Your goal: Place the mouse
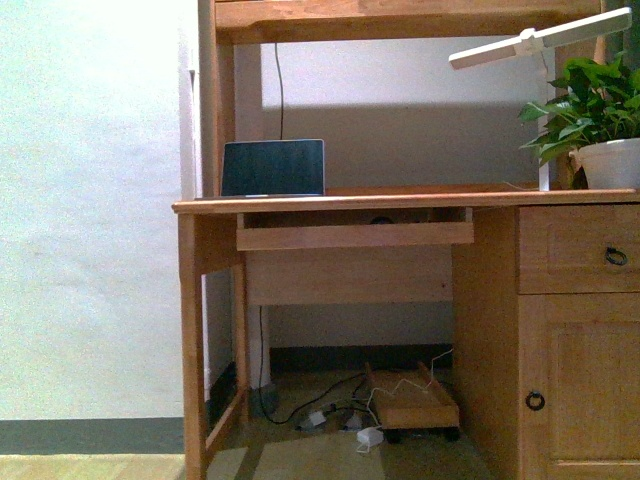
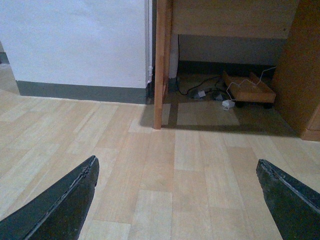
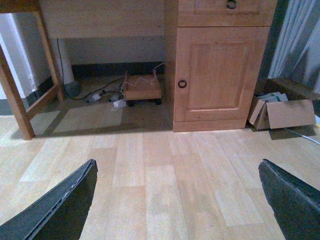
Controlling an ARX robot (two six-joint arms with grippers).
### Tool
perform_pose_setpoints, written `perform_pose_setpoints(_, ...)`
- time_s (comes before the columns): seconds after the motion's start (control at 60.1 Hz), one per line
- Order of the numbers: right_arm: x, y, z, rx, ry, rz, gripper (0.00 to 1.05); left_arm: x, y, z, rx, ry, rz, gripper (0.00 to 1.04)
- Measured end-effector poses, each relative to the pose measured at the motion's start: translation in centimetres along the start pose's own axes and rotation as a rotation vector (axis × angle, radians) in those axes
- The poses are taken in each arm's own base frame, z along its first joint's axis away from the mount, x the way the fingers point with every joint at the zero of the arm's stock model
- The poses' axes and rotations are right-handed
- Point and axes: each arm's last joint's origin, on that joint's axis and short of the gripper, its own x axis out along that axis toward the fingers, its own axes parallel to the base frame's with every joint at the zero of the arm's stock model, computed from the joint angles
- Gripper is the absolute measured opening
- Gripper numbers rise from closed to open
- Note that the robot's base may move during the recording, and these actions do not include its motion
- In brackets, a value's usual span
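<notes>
While the small dark grey dome-shaped mouse (image 1: pixel 381 220) seems to be the dim lump in the slot above the pull-out wooden keyboard tray (image 1: pixel 355 236), I can't make it out clearly. Neither arm has it: the left gripper (image 2: pixel 176 162) and the right gripper (image 3: pixel 177 162) both hang low over the pale plank floor (image 2: pixel 150 200), their black fingers spread wide around nothing. To my eye the reach should come in level and narrow, since the slot under the light wooden desk top (image 1: pixel 420 198) is shallow. That top is flat and mostly bare, with a dark open laptop (image 1: pixel 273 167) at its left and a white potted plant (image 1: pixel 600 150) at its right. Cables and a low wooden trolley (image 1: pixel 412 405) lie underneath
</notes>
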Motion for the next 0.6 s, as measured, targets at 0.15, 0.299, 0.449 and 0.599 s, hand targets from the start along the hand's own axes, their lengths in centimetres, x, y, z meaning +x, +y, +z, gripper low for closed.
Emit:
perform_pose_setpoints(0.15, 0.0, 0.0, 0.0, 0.0, 0.0, 0.0, 0.97, 0.0, 0.0, 0.0, 0.0, 0.0, 0.0, 0.97)
perform_pose_setpoints(0.299, 0.0, 0.0, 0.0, 0.0, 0.0, 0.0, 0.97, 0.0, 0.0, 0.0, 0.0, 0.0, 0.0, 0.97)
perform_pose_setpoints(0.449, 0.0, 0.0, 0.0, 0.0, 0.0, 0.0, 0.97, 0.0, 0.0, 0.0, 0.0, 0.0, 0.0, 0.97)
perform_pose_setpoints(0.599, 0.0, 0.0, 0.0, 0.0, 0.0, 0.0, 0.97, 0.0, 0.0, 0.0, 0.0, 0.0, 0.0, 0.97)
